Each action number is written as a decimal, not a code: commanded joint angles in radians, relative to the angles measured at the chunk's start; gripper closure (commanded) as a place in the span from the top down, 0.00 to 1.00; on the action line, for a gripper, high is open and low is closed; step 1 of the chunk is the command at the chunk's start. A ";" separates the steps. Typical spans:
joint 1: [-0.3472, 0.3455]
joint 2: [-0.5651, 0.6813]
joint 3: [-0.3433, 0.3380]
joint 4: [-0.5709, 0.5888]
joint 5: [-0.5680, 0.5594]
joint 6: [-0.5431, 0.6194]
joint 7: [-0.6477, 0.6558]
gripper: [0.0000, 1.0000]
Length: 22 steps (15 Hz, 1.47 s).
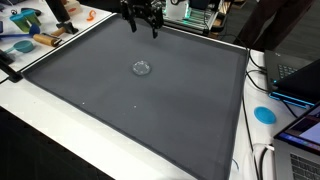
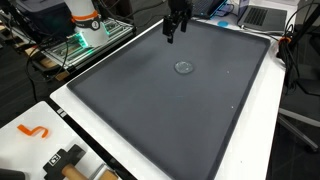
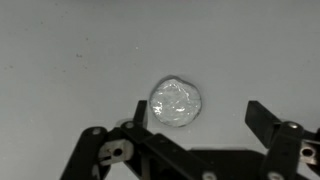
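Observation:
A small round clear disc with a crinkled, shiny surface lies flat on the dark grey mat. It shows as a pale ring in both exterior views. My gripper hangs above the mat, open, with nothing between its fingers. In the wrist view the disc sits just beyond the left finger, nearer to it than to the right finger. In both exterior views the gripper is high over the mat's far part, apart from the disc.
A white table border frames the mat. Tools and a blue item lie at one corner, an orange hook and a clamp among them. A blue disc, cables and laptops crowd one side. The robot base stands behind.

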 commanded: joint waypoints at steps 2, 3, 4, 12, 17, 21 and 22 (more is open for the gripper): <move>0.017 0.099 0.003 0.078 -0.063 -0.022 0.022 1.00; 0.019 0.120 0.001 0.088 -0.070 -0.014 0.021 1.00; 0.021 0.137 0.000 0.098 -0.071 -0.013 0.019 1.00; 0.032 0.248 -0.010 0.150 -0.113 0.036 0.022 1.00; 0.040 0.291 -0.021 0.154 -0.141 0.101 0.028 1.00; 0.045 0.314 -0.032 0.152 -0.152 0.153 0.035 1.00; 0.046 0.317 -0.034 0.151 -0.153 0.161 0.035 1.00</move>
